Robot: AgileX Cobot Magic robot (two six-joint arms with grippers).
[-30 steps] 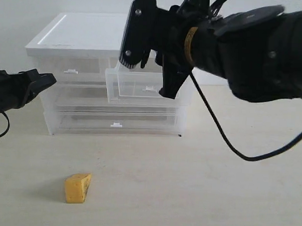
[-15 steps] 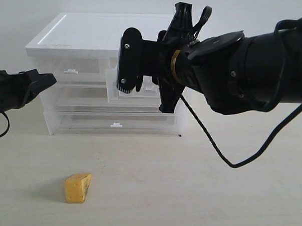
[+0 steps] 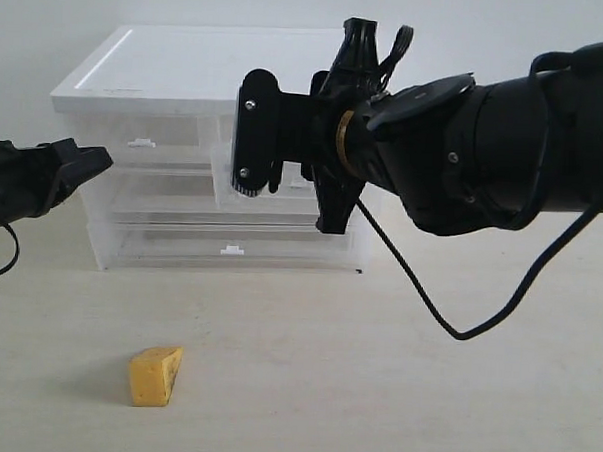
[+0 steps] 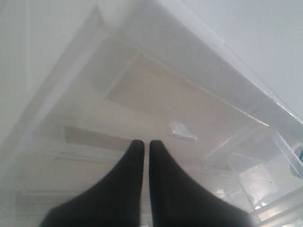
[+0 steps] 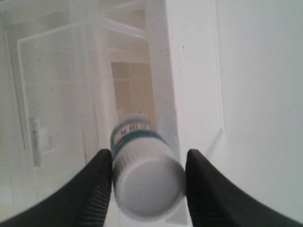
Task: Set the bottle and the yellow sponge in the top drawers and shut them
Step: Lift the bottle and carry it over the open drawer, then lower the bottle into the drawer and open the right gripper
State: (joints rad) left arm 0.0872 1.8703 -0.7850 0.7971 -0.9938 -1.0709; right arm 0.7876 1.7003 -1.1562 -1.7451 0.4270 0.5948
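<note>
Exterior: sponge [image 3: 155, 376] lies on the desk [image 3: 424, 392], right gripper [image 3: 288, 195] at the open drawer [image 3: 222, 177]. Left wrist: left gripper [image 4: 143, 146], jaws pressed together. Right wrist: jaws wide around the bottle [image 5: 147, 175] over the drawer, grip unclear. Best release only once it is clear of the wall.

Yel. sponge [image 3: 155, 376]; teal-label bottle [image 5: 142, 161]

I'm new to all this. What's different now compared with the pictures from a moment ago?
The right gripper came down to the pulled-out top drawer, and the bottle sits between its fingers; whether it grips the bottle I cannot tell. The left gripper, shut, the sponge and the open drawer did not move.
</note>
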